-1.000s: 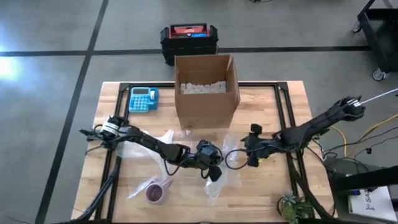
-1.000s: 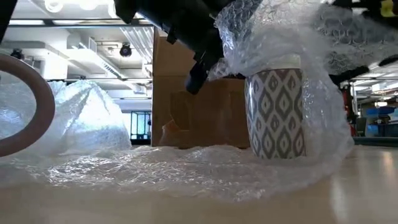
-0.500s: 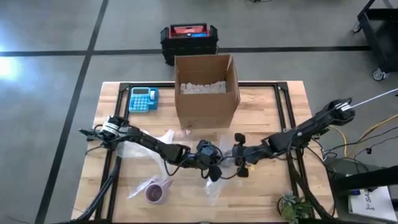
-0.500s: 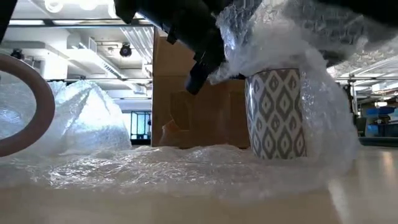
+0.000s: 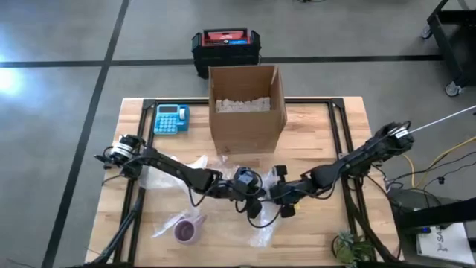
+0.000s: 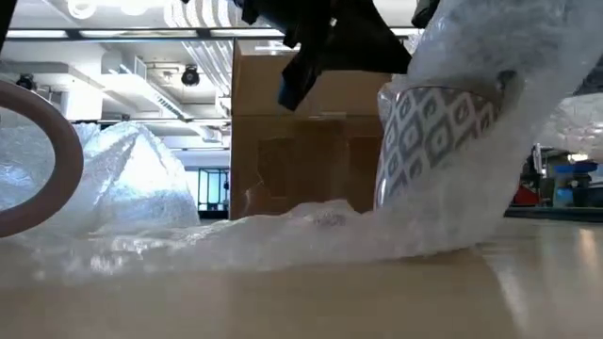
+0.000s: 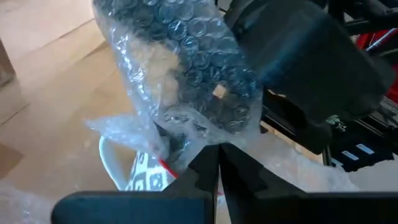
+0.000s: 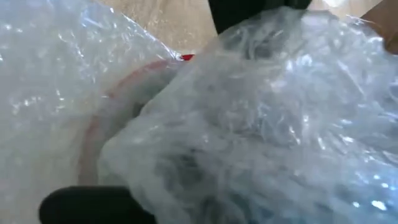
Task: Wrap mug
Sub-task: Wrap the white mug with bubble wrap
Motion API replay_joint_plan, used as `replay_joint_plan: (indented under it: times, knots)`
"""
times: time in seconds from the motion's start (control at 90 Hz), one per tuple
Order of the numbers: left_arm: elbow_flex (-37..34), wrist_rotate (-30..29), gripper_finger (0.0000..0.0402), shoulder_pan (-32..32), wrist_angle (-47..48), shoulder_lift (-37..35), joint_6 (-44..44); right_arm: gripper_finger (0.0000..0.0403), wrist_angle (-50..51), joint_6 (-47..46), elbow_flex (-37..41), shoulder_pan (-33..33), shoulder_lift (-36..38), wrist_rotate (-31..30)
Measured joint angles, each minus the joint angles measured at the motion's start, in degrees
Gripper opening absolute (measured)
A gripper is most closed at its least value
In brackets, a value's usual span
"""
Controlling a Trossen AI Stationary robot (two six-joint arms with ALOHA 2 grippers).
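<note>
Left jaws pinched on bubble wrap over mug; right jaws' spread indiscernible.

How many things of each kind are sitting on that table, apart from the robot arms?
Mugs: 2, a patterned mug tilted in the wrap and a maroon mug near the front edge.
Cardboard boxes: 1, the cardboard box.
Calculators: 1, the blue calculator.
Bubble wrap: 1 spread, the bubble wrap.
Plants: 1, the small plant.
Total: 6.
</note>
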State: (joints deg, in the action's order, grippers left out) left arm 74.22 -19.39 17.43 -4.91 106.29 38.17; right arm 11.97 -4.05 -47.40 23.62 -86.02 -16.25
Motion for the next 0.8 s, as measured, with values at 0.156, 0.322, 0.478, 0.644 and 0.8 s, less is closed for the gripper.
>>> replay_joint_plan:
  times: [0.156, 0.322, 0.478, 0.644, 0.8]
  knots:
    - [0.00, -4.35, 0.0000, -0.13, 0.05, 0.26, -1.70, 0.0003, -0.02, -0.24, 0.00, 0.00, -0.13, -0.25]
    - [-0.04, -5.23, 0.0000, -0.35, -1.65, 3.34, -0.69, 0.0001, 0.06, -0.41, 0.00, 0.00, -0.13, -0.20]
    - [0.03, -4.88, 0.0000, -0.39, -2.72, 5.14, -0.04, 0.0001, 0.06, -0.41, 0.02, 0.00, -0.04, -0.18]
    - [0.11, -4.88, 0.0000, -0.40, -2.20, 5.76, 0.05, 0.0000, 0.78, -0.88, -0.24, 0.00, 0.90, 0.15]
    - [-0.02, -3.90, 0.0000, -0.39, -1.62, 6.00, -0.04, 0.0009, 9.77, -2.27, -4.37, 0.02, 2.90, 0.46]
